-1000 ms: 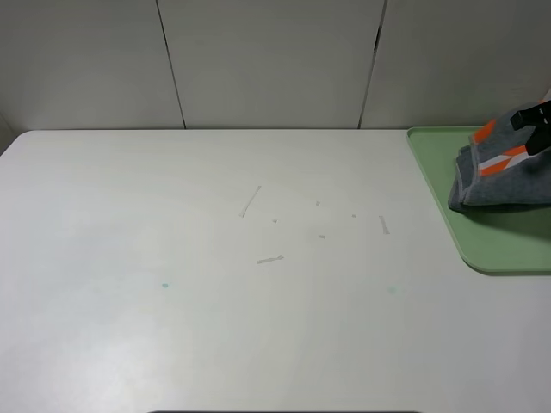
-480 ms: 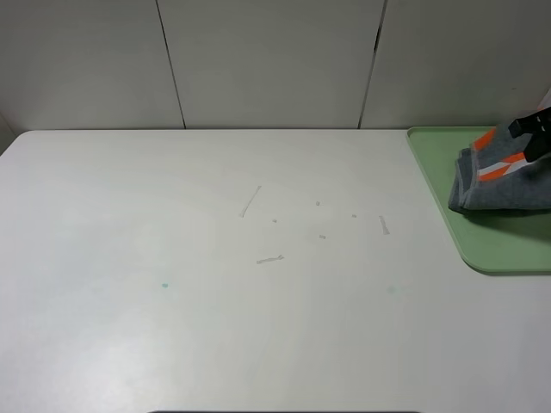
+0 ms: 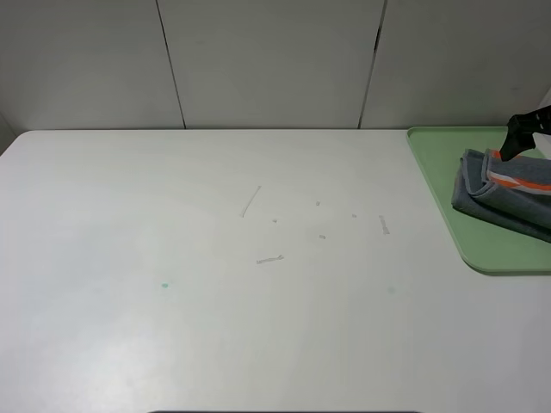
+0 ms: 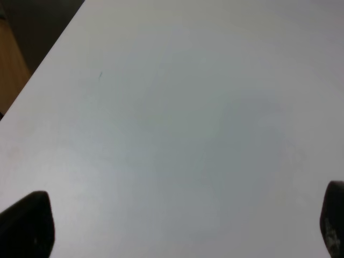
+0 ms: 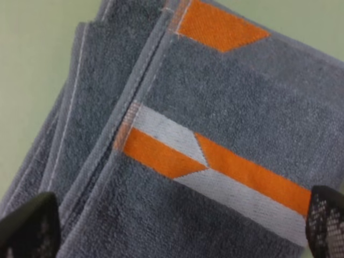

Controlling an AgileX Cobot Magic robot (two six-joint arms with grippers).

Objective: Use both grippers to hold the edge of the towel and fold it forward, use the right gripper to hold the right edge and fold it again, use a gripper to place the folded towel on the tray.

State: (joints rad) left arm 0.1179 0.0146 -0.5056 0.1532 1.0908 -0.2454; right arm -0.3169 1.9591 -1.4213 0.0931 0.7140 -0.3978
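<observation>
STEP: towel placed | RIGHT: your black two-pronged right claw [image 5: 172, 226] gapes above the folded dark grey terry towel [image 3: 508, 196] on the pale green plastic tray [image 3: 430, 163]; lift straight up | LEFT: your left claw [image 4: 177, 226] spread wide, empty.

I'm looking down on a wide white table [image 3: 215, 284] with a matte top, scattered with a few short pale scuffs [image 3: 250, 201] near the middle and two faint greenish specks [image 3: 164, 286] toward the near side. Behind it stands a pale grey wall [image 3: 267, 60] of flat panels split by two thin dark vertical seams [image 3: 170, 64], and the light is soft and even. From the left wrist view, I see the table's edge with a dark floor and a strip of brown wood [image 4: 11, 70] beyond it.
</observation>
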